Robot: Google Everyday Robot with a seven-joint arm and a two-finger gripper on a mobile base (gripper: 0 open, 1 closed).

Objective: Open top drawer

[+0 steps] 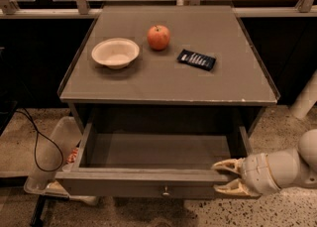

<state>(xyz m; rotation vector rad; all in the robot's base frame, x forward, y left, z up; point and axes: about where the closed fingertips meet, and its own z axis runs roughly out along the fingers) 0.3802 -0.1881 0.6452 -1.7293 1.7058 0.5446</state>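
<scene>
The top drawer point(148, 184) of the grey-brown cabinet stands pulled out, its plain grey interior showing and a small round metal knob point(165, 190) at the centre of its front. My gripper point(222, 177) is at the right end of the drawer front. Its two pale fingers point(225, 164) straddle the front panel's top edge, one above and one below, with a gap between them.
On the cabinet top point(173, 85) sit a white bowl point(115, 52), a red apple point(158, 37) and a dark packet point(196, 59). A clear plastic bin point(52, 154) and a black cable point(34, 141) lie on the floor at the left. A white post point(307, 97) stands at the right.
</scene>
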